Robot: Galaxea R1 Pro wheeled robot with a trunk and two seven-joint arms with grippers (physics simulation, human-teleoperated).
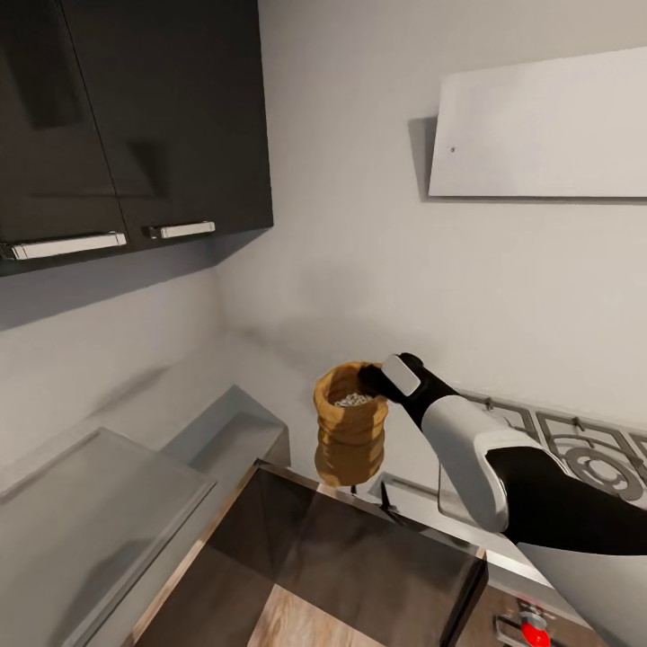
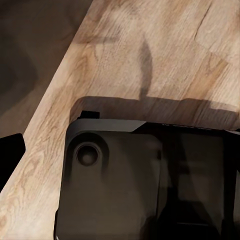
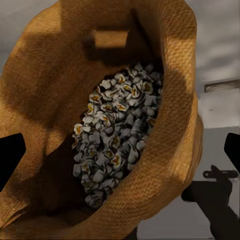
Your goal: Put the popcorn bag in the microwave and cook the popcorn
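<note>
Head view: popcorn bag (image 1: 350,422) upright, popcorn (image 1: 352,400) inside, standing on grey countertop, right gripper open at rim; dark cabinets (image 1: 135,117) upper left, hob (image 1: 575,449) right. Left wrist: wooden floor (image 2: 165,50); finger state indiscernible. Right wrist: kernels fill bag (image 3: 65,75).

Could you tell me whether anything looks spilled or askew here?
Nothing stands out. The bag stands upright on the countertop, the open right gripper at its rim, and the popcorn sits inside, none spilled.
</note>
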